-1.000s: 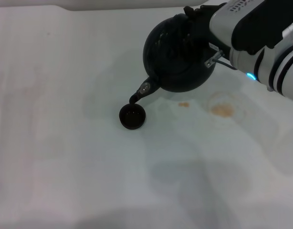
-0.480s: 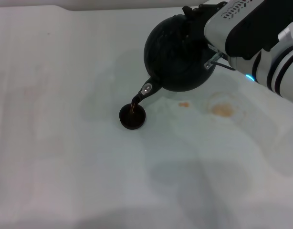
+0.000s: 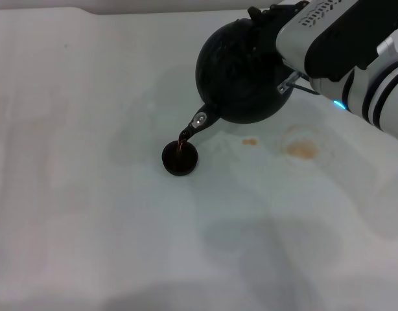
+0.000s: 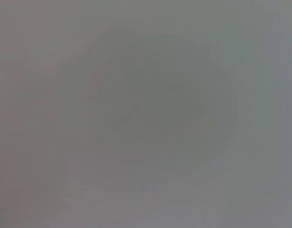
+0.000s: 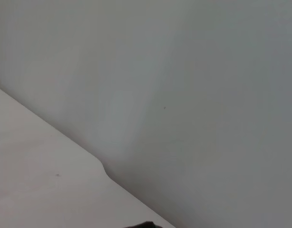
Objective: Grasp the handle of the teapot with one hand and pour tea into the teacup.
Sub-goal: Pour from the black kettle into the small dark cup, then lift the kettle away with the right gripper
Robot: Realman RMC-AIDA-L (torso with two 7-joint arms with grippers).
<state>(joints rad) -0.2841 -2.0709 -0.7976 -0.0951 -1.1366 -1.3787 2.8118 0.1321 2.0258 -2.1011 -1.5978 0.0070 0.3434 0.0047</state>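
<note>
Teapot [image 3: 241, 74] tilted above the table [image 3: 89, 227], tea [image 3: 181, 141] streaming from its spout into the teacup [image 3: 179, 159]. Right gripper's [image 3: 267, 19] fingers are closed on the teapot. Overfilling this tiny cup risks spillage.

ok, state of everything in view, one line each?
teapot: lifted off the table, tilted spout-down toward the teacup.
spout: over the teacup, pouring.
tea: thin reddish stream running into the teacup.
teacup: upright on the table, taking tea.
right gripper: at the teapot's top, carrying it; handle hidden.
table: orange-tan stains beside the teapot.
left gripper: not in view.
</note>
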